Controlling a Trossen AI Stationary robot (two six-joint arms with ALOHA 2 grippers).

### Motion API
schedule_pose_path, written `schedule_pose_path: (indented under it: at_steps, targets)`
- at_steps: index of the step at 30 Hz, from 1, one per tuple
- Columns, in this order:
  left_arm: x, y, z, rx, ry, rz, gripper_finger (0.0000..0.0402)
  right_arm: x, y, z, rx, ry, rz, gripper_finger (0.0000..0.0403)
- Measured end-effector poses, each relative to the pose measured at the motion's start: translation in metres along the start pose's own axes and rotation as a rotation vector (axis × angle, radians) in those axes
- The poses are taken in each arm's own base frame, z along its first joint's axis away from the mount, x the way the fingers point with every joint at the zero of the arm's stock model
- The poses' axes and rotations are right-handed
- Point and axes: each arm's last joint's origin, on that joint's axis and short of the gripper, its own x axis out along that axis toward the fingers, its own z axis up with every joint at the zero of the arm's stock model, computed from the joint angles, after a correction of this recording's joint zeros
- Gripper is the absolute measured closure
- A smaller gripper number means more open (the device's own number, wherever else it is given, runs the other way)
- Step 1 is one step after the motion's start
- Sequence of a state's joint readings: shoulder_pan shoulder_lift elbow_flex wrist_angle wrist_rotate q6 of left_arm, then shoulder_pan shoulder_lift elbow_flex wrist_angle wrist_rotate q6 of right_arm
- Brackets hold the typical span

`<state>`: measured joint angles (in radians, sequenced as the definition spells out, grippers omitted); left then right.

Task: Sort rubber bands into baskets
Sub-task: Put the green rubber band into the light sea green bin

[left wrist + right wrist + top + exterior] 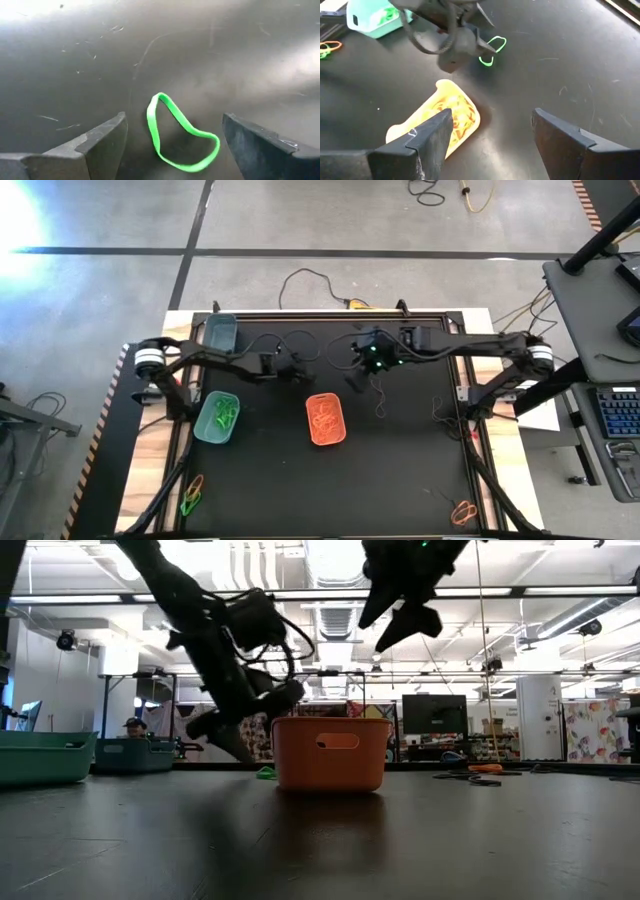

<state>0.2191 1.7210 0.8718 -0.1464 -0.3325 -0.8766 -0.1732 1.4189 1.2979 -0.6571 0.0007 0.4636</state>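
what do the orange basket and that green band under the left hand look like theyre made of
Orange basket: likely moulded plastic, with smooth opaque walls, rounded corners and a cut-out handle slot. Green band: probably rubber or a similar elastic, a thin flat strip with a slightly glossy surface, lying in a limp, bent loop on the table between the left hand's open fingers.

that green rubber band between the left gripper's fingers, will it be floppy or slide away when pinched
Probably floppy: the green rubber band lies flat in a bent, uneven loop. It looks thin and light, so a finger of the open left gripper may nudge it across the smooth table.

Grey concrete floor (pixel 330 220) crossed by dark tape lines (pixel 300 251), desk (pixel 600 310) alongside.
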Motion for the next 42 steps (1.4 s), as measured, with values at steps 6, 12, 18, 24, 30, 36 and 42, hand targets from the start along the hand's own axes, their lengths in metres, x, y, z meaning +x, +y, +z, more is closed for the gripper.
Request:
schedule_pose_path:
  at_steps: [6,12,18,24,30,36,42]
  targets:
    - [0.022,-0.008,0.000,-0.037,0.013,0.064,0.0095,-0.009,-0.002,-0.005,0.031,0.014,-0.011,0.0146]
    - [0.030,-0.019,0.001,-0.027,0.026,0.118,0.0137,-0.012,-0.001,-0.007,0.047,0.024,-0.011,0.0154]
    - [0.031,-0.019,-0.003,-0.040,0.043,0.192,0.0262,-0.013,0.000,-0.007,0.055,0.024,-0.007,0.0156]
    - [0.028,-0.021,-0.002,-0.024,0.060,0.172,0.0389,-0.013,0.000,-0.008,0.079,0.028,-0.007,0.0157]
    - [-0.021,-0.030,0.009,0.145,0.110,0.131,0.0400,-0.015,0.000,-0.009,0.077,0.039,-0.004,0.0157]
    - [-0.113,-0.025,-0.003,0.347,0.191,0.180,0.0401,-0.021,0.012,-0.015,0.021,0.029,0.028,0.0156]
    - [-0.186,-0.005,-0.040,0.381,0.426,0.253,0.0401,-0.024,0.027,-0.023,-0.020,0.041,0.063,0.0156]
